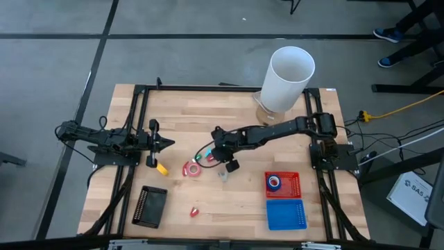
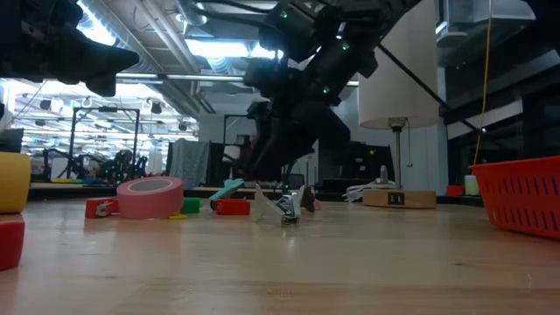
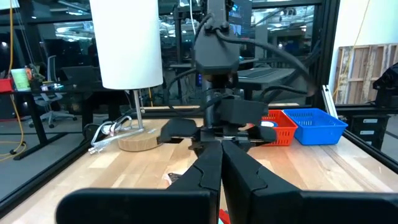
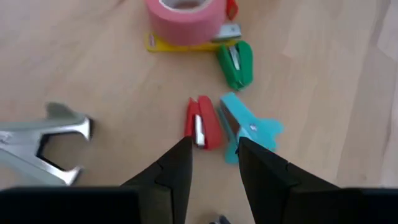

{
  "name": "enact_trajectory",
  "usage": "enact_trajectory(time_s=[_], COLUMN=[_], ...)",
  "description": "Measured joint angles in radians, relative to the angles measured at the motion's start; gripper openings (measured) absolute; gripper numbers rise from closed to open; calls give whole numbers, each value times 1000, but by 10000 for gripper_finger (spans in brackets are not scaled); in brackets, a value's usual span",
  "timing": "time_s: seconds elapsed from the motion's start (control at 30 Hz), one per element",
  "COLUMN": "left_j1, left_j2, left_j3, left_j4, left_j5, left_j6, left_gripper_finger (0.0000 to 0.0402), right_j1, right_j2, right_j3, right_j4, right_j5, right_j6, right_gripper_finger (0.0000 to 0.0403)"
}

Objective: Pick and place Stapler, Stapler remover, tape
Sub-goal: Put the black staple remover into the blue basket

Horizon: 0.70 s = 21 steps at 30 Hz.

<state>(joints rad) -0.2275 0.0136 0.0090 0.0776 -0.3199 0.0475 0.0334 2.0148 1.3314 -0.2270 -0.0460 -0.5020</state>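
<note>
Red basket (image 1: 294, 182): holds a blue tape roll (image 1: 275, 183).
Blue basket (image 1: 286, 214): contents unclear.
Right claw (image 4: 212, 151): open, above red stapler (image 4: 202, 122).
Left claw (image 1: 166, 144): closed, tabletop's (image 1: 229, 208) left.
Pink tape (image 1: 191, 169): mid-tabletop.

Pink tape roll (image 4: 185, 17) top centre on a yellow base (image 4: 163, 43); green stapler (image 4: 236, 64) upper right of centre; red stapler (image 4: 203, 122) centre; teal stapler remover (image 4: 249, 129) beside it; silver metal remover (image 4: 43, 146) left edge. 2 baskets lower right: red basket (image 1: 283, 184), blue basket (image 1: 286, 214). White cylinder (image 1: 286, 78) top. Light wood table (image 1: 229, 201).
</note>
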Motion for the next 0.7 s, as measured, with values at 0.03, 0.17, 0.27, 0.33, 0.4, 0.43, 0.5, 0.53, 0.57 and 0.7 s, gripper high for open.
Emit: enact_trajectory(time_s=[0.03,0.17,0.27,0.33,0.4,0.43,0.5,0.53,0.57,0.7], left_j1=[0,0,0,0,0,0,0,0,0,0], left_j2=[0,0,0,0,0,0,0,0,0,0], left_j3=[0,0,0,0,0,0,0,0,0,0], left_j4=[0,0,0,0,0,0,0,0,0,0], left_j5=[0,0,0,0,0,0,0,0,0,0], left_j6=[0,0,0,0,0,0,0,0,0,0], left_gripper_finger=[4,4,4,4,4,4,4,4,4,4], right_j1=[5,16,18,19,19,19,17,15,14,13], right_j2=[0,0,0,0,0,0,-3,-8,-15,-60], right_j3=[0,-1,-1,-1,-1,-1,-1,-1,-1,-15], right_j4=[13,81,105,103,89,73,26,-1,-21,-73], right_j5=[0,0,0,18,60,83,122,128,125,82], right_j6=[0,-4,-4,-4,-4,-4,-2,1,5,23], right_gripper_finger=[131,131,131,131,131,131,131,131,131,131])
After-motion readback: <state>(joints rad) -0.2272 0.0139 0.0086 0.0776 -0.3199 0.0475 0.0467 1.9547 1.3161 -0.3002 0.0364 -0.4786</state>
